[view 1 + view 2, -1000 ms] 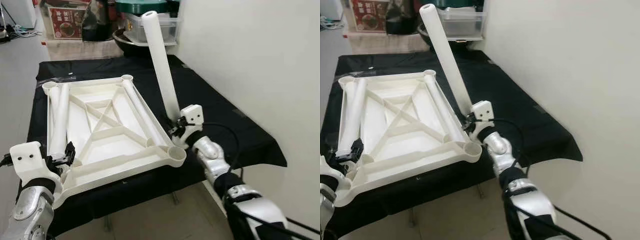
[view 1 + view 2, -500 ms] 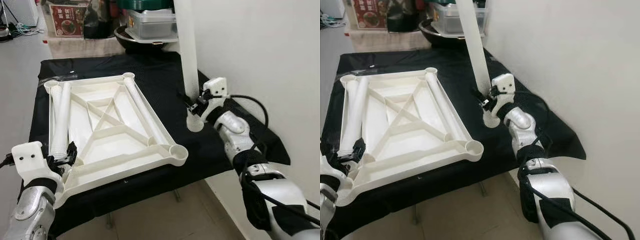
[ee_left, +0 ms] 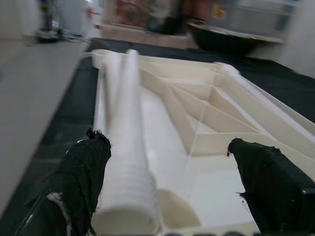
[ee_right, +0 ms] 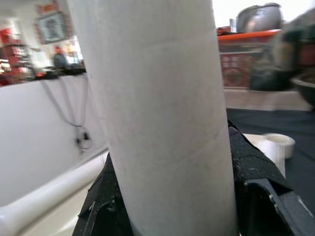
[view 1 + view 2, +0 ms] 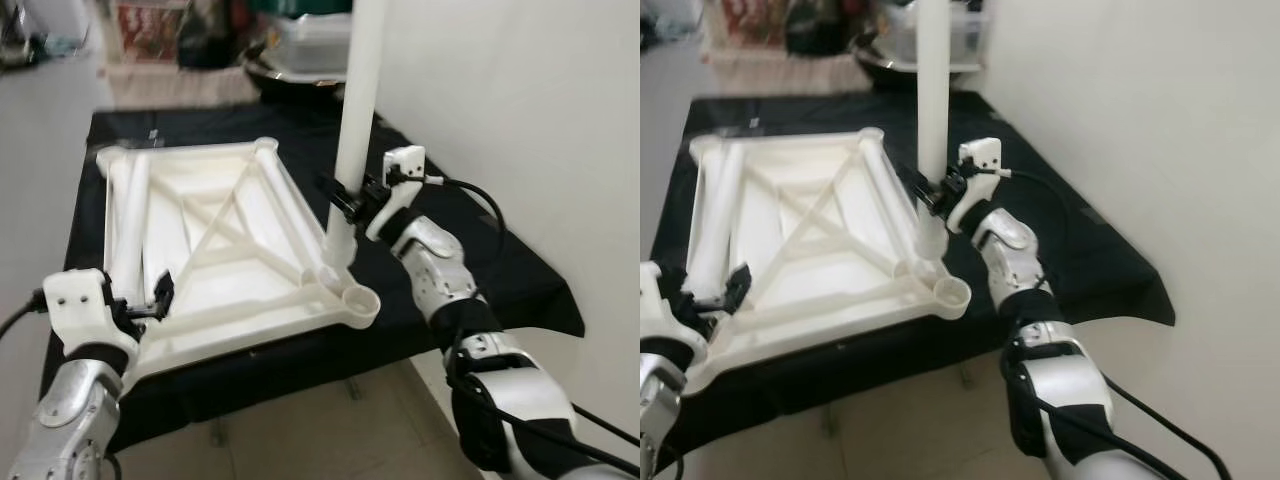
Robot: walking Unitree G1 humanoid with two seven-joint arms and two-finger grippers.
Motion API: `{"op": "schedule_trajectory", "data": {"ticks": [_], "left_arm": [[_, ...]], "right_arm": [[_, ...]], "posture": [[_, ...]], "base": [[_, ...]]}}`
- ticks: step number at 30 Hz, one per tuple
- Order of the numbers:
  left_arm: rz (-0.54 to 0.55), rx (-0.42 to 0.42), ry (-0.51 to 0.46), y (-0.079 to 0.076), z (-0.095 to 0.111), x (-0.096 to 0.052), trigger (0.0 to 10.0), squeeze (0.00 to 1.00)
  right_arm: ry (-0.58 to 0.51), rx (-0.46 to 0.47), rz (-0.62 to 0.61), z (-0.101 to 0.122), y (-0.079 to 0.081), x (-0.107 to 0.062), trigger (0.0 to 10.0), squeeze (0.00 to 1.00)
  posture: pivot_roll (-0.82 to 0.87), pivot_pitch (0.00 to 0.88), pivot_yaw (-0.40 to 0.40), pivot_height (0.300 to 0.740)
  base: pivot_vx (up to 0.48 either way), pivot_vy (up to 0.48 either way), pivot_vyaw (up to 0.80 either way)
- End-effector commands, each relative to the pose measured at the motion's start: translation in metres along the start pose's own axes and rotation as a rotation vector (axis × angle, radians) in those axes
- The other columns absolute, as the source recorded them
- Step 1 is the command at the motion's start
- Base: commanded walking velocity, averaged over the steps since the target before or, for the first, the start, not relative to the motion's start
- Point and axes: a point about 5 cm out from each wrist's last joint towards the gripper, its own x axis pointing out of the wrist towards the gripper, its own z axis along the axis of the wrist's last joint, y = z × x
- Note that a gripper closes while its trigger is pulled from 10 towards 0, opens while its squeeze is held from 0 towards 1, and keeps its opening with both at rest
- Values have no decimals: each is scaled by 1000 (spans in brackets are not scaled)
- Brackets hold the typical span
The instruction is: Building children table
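Right gripper (image 5: pixel 345 203) clamped around white table leg (image 5: pixel 358 110), upright over upturned tabletop (image 5: pixel 215 250). Left gripper (image 3: pixel 170 189) spread wide at tabletop's edge, another leg (image 3: pixel 128 147) between fingers.

right hand (image 5: pixel 345 202) clamped tight, its arm bent and reaching forward; left hand (image 5: pixel 160 297) held low, fingers spread apart

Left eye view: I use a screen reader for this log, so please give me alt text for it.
The right gripper holds a white table leg upright over a corner socket of the upside-down white tabletop on a black-covered table. The left gripper sits at the tabletop's near left edge.
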Motion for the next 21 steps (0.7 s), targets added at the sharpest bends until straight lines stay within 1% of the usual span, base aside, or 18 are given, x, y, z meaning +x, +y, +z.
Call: {"op": "schedule_trajectory", "data": {"ticks": [1, 3, 4, 6, 11, 15, 20, 21], "left_arm": [[13, -14, -1, 2, -1, -2, 10000, 0], [15, -15, -2, 2, -1, -2, 10000, 0], [13, -15, -1, 2, -1, -2, 10000, 0], [10, -15, -1, 1, -2, -2, 10000, 0], [8, -13, 5, 0, -4, -2, 10000, 0], [4, -10, 8, -1, -4, -2, 10000, 0], [1, -9, 9, -1, -4, -2, 10000, 0], [-46, 1, -2, -5, -1, 0, 10000, 0]], "right_arm": [[-5, -61, -1, 0, -1, -6, 10000, 0], [-1, -50, -1, 0, -1, -7, 10000, 0], [1, -20, -9, -1, -3, -7, 10000, 0], [9, 26, -19, 2, -7, -10, 10000, 0], [20, 17, -16, 6, -11, -12, 10000, 0], [32, 8, -43, 10, -16, -15, 10000, 0], [33, 25, -72, 11, -18, -16, 10000, 0], [3, 128, -97, 18, -17, -11, 10000, 0]], "posture": [[130, 0, -105, 740], [130, 0, -105, 740], [130, 0, -105, 740], [125, 0, -104, 740], [116, 0, -98, 740], [111, 0, -93, 740], [112, 0, -89, 740], [112, 0, -86, 740]], "base": [[0, 0, 800], [0, 0, 800], [0, 0, 800], [0, 0, 0], [0, 0, 0], [0, 0, 0], [0, 0, 0], [0, 0, 0]]}}
